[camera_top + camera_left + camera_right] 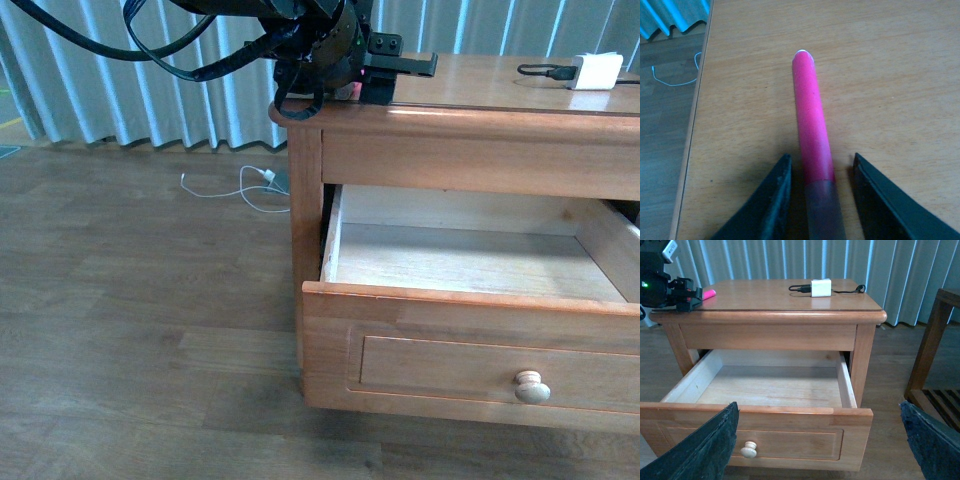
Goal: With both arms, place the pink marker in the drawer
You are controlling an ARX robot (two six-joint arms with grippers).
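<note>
- Marker (811,120), bright pink, lies flat on top of the nightstand (470,150), close to its left edge. Its greyish end sits between the fingers (767,200) of the left gripper.
- Left gripper (821,159) hangs low over the top with its jaws apart. One finger is on each side of the marker, and a sliver of wood shows on both sides, so neither touches it.
- Drawer (790,412), just below the top, is pulled well out and shows its pale wood interior. A round knob (748,449) sits on its front panel.
- Right gripper (817,405) faces the drawer front, well apart from the marker, with its jaws spread wide and holding nothing.
- White charger block (821,287) with a black cable rests on the far right side of the top.
- Thin white cable (240,190) lies on the wooden floor near the curtain.
</note>
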